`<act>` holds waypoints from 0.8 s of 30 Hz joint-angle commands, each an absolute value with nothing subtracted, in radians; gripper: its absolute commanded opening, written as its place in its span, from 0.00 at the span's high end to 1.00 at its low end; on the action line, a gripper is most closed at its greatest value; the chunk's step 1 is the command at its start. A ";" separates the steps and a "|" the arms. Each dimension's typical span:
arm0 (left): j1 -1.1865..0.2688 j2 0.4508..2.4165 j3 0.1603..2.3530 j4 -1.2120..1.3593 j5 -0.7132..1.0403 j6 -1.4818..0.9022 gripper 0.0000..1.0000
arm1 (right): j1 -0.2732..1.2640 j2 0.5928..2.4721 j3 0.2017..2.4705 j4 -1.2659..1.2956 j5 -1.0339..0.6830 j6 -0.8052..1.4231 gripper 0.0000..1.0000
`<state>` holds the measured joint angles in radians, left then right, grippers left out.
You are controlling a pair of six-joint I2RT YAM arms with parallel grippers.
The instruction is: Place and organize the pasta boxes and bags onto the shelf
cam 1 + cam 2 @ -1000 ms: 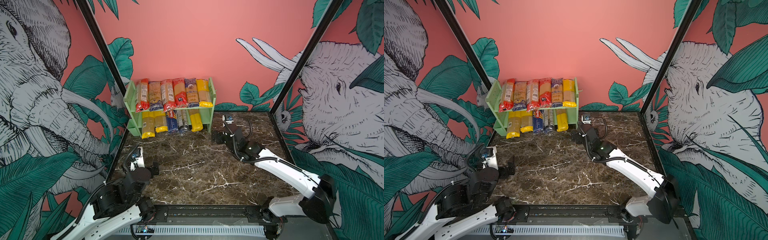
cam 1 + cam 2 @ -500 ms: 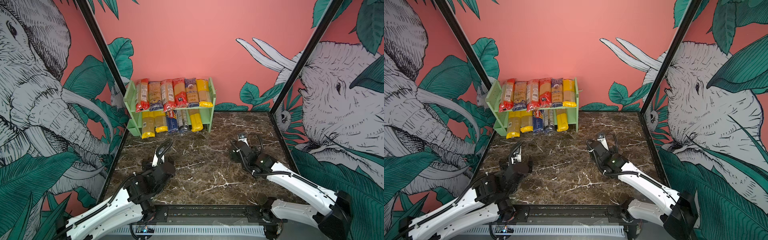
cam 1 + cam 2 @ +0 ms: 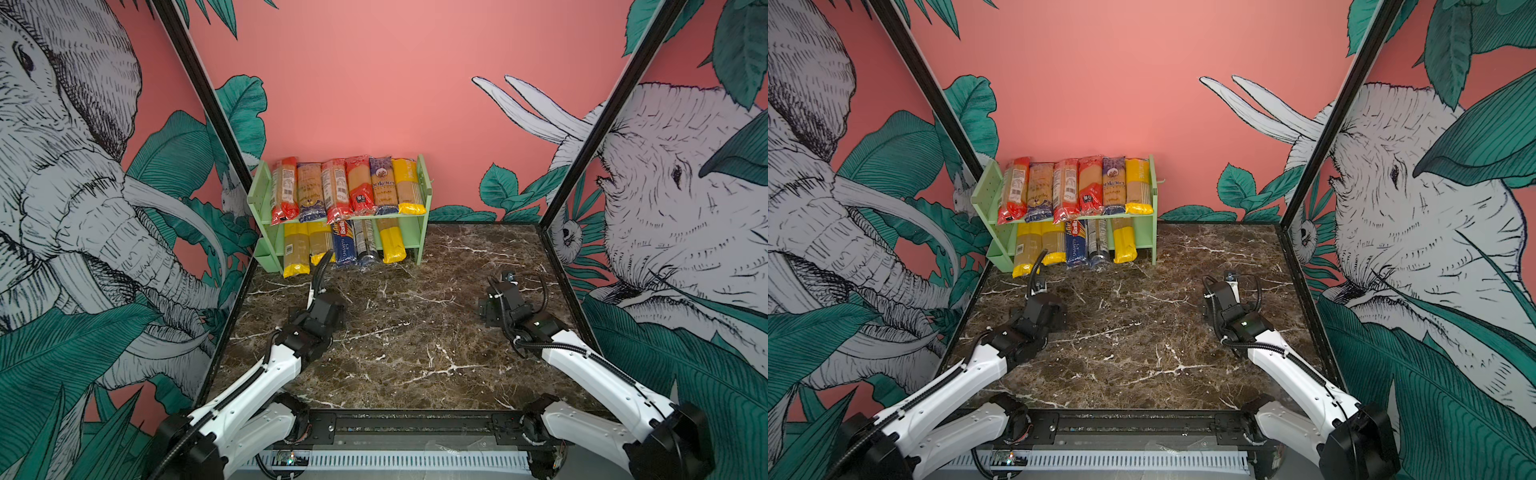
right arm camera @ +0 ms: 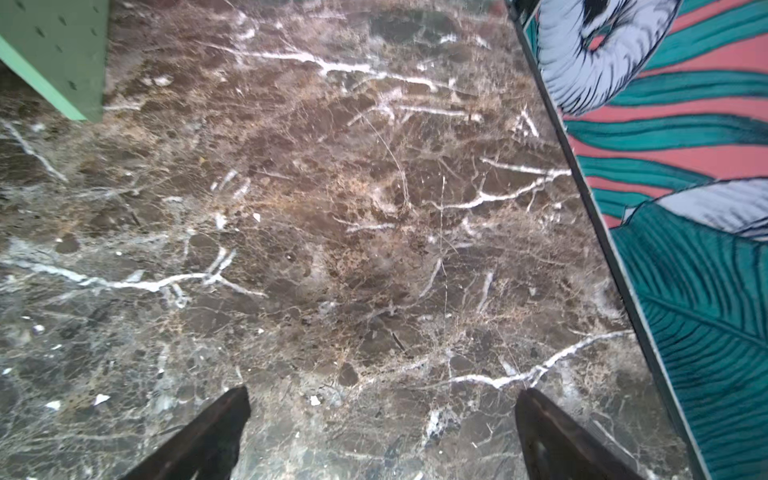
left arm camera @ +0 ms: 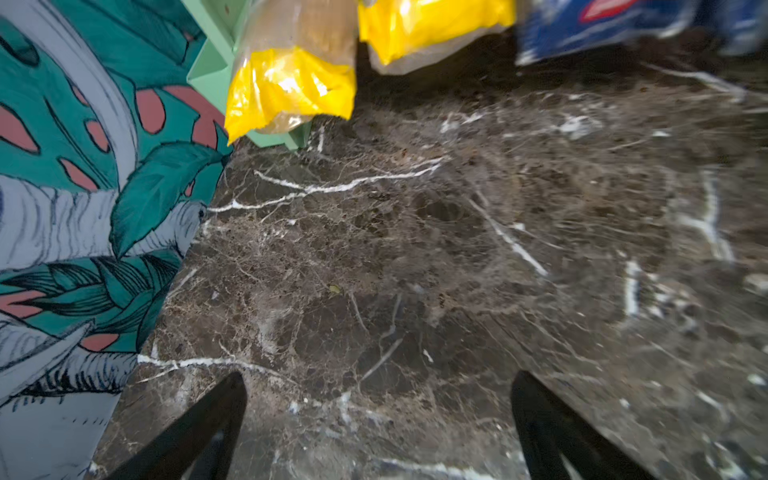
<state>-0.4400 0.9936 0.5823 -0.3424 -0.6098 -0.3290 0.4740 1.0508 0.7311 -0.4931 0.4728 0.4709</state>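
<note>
Shelf stocked on both tiers, two arms over the desk.
The pale green shelf [image 3: 1153, 232] stands at the far left of the dark marble desk [image 3: 1142, 345], against the pink wall [image 3: 1100, 83]. Upper tier: six pasta packs [image 3: 1077, 187] side by side, ends overhanging the front edge. Lower tier: five packs, with the dark-blue Barilla pack [image 3: 1074, 245] in the middle. The left arm [image 3: 967, 374] reaches near the shelf front. The right arm [image 3: 1291, 374] is well apart from it.

Left pincer [image 5: 379, 376] agape, empty; right pincer [image 4: 383, 390] likewise
</note>
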 commanded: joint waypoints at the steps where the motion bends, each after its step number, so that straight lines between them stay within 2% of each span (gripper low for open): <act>1: -0.288 1.002 0.579 -0.227 -0.457 -0.268 0.01 | 0.433 1.048 0.723 -0.466 0.406 0.428 0.01; 5: -0.223 1.037 0.566 -0.162 -0.469 -0.186 0.01 | 0.388 1.028 0.702 -0.454 0.428 0.389 0.01; 10: -0.132 1.130 0.586 -0.099 -0.470 -0.150 0.01 | 0.367 0.951 0.604 -0.316 0.468 0.347 0.01; 17: -0.114 1.173 0.490 0.157 -0.502 -0.027 0.01 | 0.318 0.832 0.498 -0.160 0.460 0.274 0.01; 24: -0.098 1.244 0.406 0.431 -0.415 -0.001 0.01 | 0.248 0.984 0.483 0.018 0.479 0.222 0.01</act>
